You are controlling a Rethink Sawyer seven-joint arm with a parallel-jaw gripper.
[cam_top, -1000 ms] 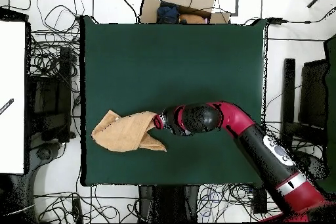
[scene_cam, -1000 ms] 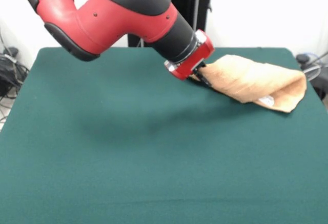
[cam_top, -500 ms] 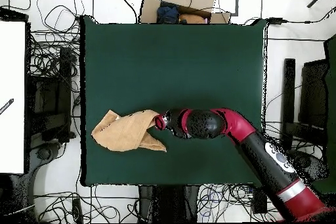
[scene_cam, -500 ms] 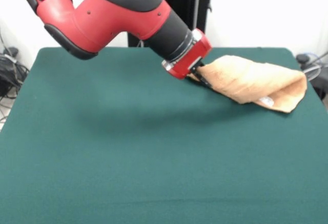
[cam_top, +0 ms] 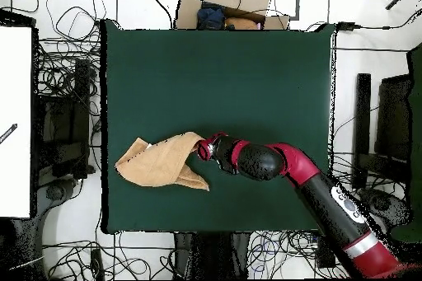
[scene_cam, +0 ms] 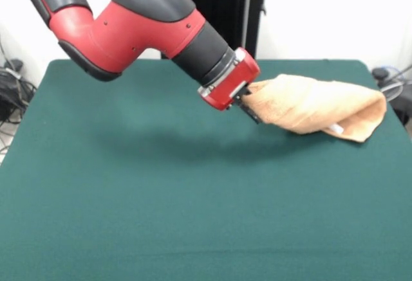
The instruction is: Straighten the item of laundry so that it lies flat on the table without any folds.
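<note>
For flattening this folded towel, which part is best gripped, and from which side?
The corner the pincer already pinches: the towel tapers to a loose point there, toward the table centre. Coming from that open side seems best, since the rest lies doubled over near the table edge, so pulling inward should unroll it.

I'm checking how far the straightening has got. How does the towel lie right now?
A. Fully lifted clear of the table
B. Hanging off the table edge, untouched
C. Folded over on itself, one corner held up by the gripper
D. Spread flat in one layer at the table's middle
C: the towel is doubled over near the table's edge, and the gripper pinches one corner raised above the cloth top.
</note>
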